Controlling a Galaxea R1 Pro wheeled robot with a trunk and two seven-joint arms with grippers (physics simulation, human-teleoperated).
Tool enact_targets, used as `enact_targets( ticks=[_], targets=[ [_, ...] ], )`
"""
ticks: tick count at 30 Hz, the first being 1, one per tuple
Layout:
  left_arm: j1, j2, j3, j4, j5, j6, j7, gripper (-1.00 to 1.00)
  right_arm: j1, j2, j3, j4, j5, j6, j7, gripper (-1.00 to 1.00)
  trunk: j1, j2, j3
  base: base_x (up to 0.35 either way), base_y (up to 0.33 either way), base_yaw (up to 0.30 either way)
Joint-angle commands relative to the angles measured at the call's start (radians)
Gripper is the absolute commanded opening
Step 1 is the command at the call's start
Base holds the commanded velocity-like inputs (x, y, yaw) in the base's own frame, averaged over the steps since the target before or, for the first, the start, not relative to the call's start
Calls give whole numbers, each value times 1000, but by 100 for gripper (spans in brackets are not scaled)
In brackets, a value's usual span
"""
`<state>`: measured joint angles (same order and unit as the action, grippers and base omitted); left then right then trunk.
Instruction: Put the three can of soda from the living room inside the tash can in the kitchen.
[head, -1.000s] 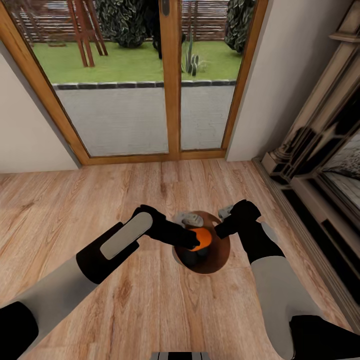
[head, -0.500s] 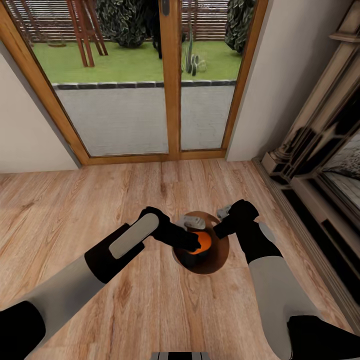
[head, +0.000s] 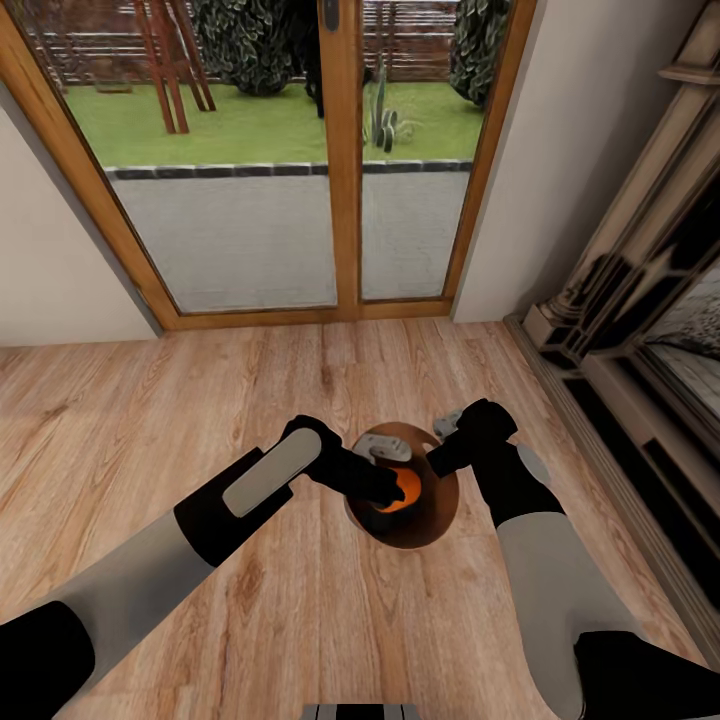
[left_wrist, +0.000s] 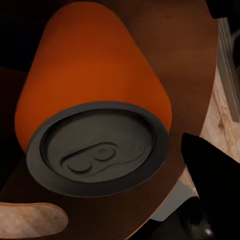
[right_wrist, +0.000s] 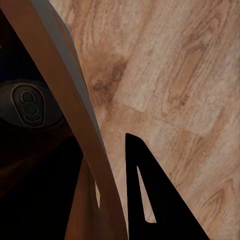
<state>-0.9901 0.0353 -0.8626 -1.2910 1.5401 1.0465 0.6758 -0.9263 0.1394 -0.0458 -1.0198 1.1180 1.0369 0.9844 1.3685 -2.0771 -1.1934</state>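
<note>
The tash can (head: 440, 510), brown inside, stands on the wood floor between my arms. In the head view my left gripper (head: 392, 485) is over its opening, open beside an orange can of soda (head: 405, 487). The left wrist view has that can of soda (left_wrist: 95, 75) close up, its dark top toward the camera and the brown bin wall (left_wrist: 195, 60) behind it. My right gripper (head: 448, 428) is at the bin's far right rim and looks shut on it. In the right wrist view the rim (right_wrist: 75, 115) runs beside a dark finger (right_wrist: 150, 200), and a can top (right_wrist: 30, 107) lies in the dark inside.
Wood-framed glass doors (head: 340, 150) are straight ahead, with pale walls on both sides. The fireplace surround (head: 640, 300) runs along the right. Open plank floor (head: 150, 420) lies to the left and in front of the bin.
My left arm has edged forward and right, a little further over the bin's opening. The right arm and the bin have barely moved.
</note>
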Motion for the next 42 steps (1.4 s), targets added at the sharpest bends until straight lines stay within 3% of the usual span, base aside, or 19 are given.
enact_targets(
  ticks=[1,19,29,34,35,38,42],
  targets=[
    [0,1,-1,0,-2,1,-1,100,0,0,0,0,-20,10,5,-100,0,0,0,0,0,0],
    [2,11,0,-24,-10,1,-4,100,0,-1,-2,1,-20,10,5,-100,0,0,0,0,0,0],
    [13,22,8,-160,-11,1,-5,100,0,-2,-4,1,-20,10,5,-100,0,0,0,0,0,0],
    [16,80,11,-226,-11,1,-10,100,0,-4,-7,2,-20,10,5,-100,0,0,0,0,0,0],
    [17,105,12,-242,-11,1,-13,100,0,-5,-8,2,-20,10,5,-100,0,0,0,0,0,0],
    [17,144,18,-263,-10,1,-20,100,0,-6,-10,3,-20,10,5,-100,0,0,0,0,0,0],
    [17,205,62,-280,-9,1,-45,100,0,-8,-13,3,-20,10,5,-100,0,0,0,0,0,0]
  ],
)
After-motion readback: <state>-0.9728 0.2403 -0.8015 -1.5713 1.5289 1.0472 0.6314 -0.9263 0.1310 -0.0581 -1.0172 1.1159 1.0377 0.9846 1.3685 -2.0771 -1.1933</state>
